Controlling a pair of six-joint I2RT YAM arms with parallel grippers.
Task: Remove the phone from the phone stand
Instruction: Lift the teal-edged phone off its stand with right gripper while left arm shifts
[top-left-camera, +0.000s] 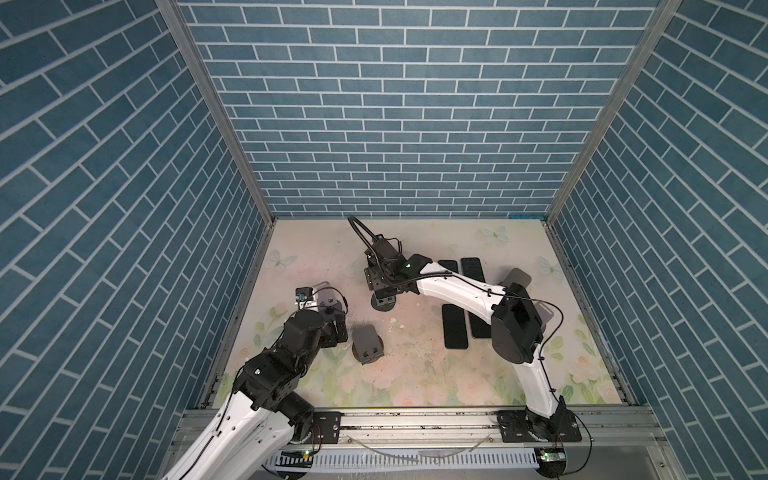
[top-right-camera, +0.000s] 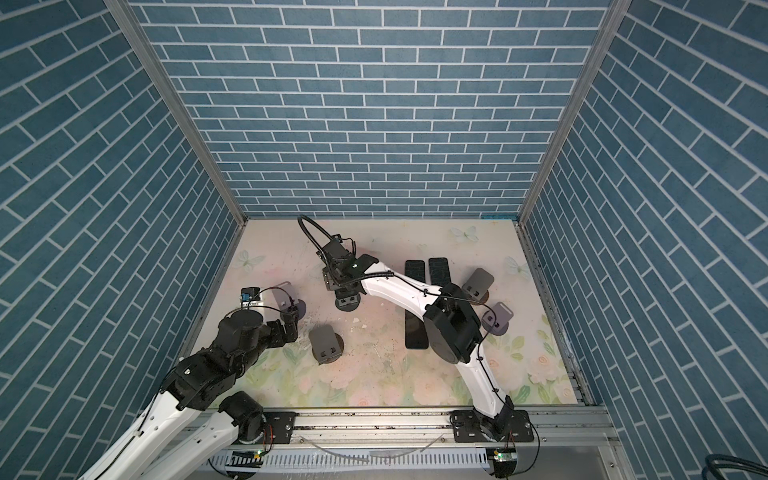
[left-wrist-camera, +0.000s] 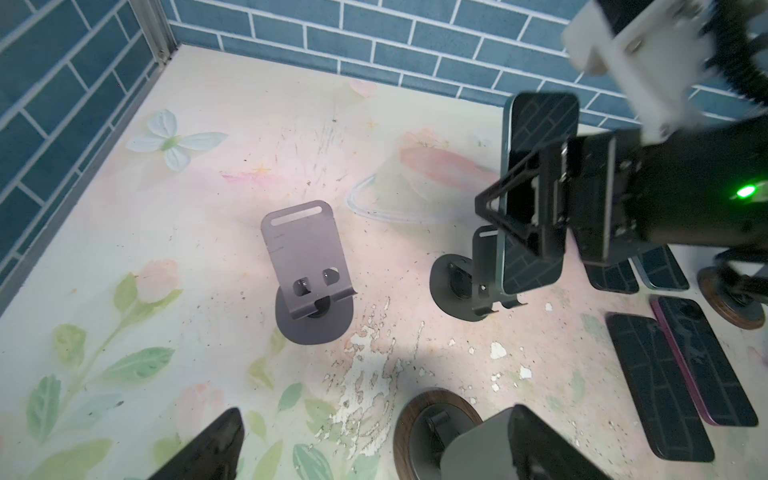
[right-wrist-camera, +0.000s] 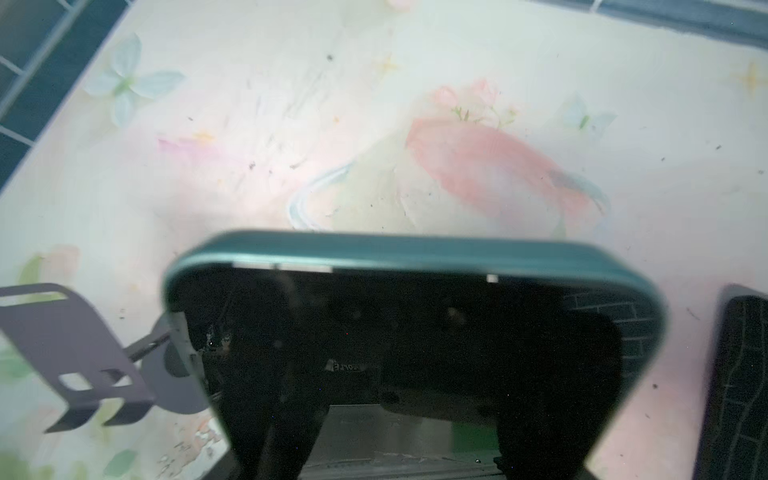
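The teal-edged, dark-screened phone is found upright, held by the right gripper and lifted off the dark grey metal phone stand with a round base, near the middle of the floral-print counter; its lower edge is seen just above the stand's front hooks. The right gripper is closed across the phone's width, one finger against each long edge, above the stand's back plate. The left gripper is spread wide and is well apart from the phone; a grey stand on a wood-rimmed base is seen between its fingers in the left wrist view. Open counter is noted behind the phone as far as the blue brick-patterned back wall; a lilac metal stand is well apart on the left; four dark phones lying flat are near on the right.
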